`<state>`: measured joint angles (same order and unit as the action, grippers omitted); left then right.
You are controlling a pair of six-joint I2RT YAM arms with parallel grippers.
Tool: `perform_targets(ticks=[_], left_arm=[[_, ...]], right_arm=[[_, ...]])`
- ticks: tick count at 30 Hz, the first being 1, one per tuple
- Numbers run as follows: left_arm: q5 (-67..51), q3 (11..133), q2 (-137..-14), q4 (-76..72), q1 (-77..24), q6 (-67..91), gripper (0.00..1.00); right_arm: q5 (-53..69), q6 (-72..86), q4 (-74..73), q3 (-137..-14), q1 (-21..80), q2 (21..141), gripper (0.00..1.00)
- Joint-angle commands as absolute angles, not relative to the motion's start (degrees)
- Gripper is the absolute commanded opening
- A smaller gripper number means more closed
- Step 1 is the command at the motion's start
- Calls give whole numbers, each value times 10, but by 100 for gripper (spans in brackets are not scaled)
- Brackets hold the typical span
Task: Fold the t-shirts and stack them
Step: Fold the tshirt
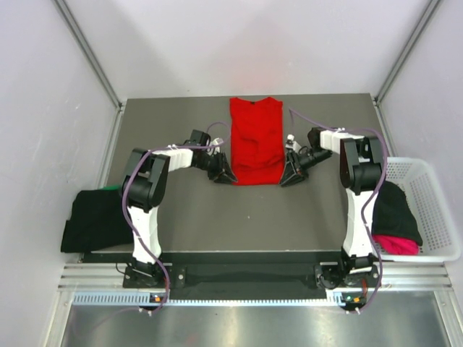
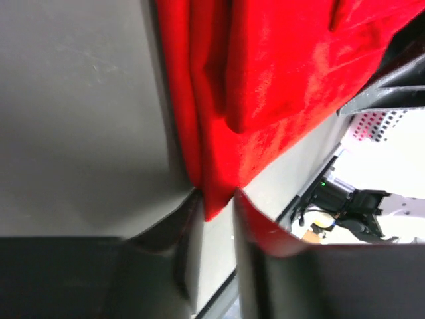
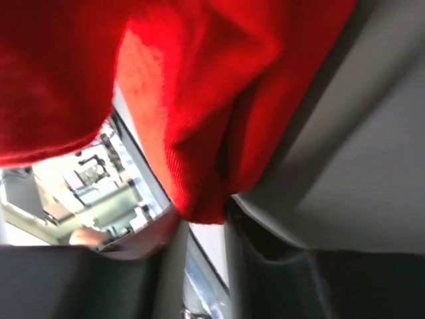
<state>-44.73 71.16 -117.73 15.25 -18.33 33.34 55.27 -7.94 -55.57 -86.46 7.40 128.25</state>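
Table (image 1: 188, 217): pincers (image 1: 223, 173) (image 1: 292, 173) pinch near corners of red t-shirt (image 1: 255, 141).

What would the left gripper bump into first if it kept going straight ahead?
The red t-shirt: its near corner sits right between the left gripper's fingers. Past that, probably the table top.
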Motion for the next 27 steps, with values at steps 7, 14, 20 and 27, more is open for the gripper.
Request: perform_targets(ticks=[7,14,20,27], left_arm=[[-434,728,-1154,141,-185,313,0],[-418,723,-1031,156,-186,289,0],[-411,708,-947,165,-186,285,0],[-396,686,-878,200,-186,243,0]], right_arm=[[527,-102,-528,-882,78,1231,0],[501,-102,-495,-810,74,1077,0],[475,-103,-503,-782,73,955,0],[454,-104,-502,-743,73,849,0]])
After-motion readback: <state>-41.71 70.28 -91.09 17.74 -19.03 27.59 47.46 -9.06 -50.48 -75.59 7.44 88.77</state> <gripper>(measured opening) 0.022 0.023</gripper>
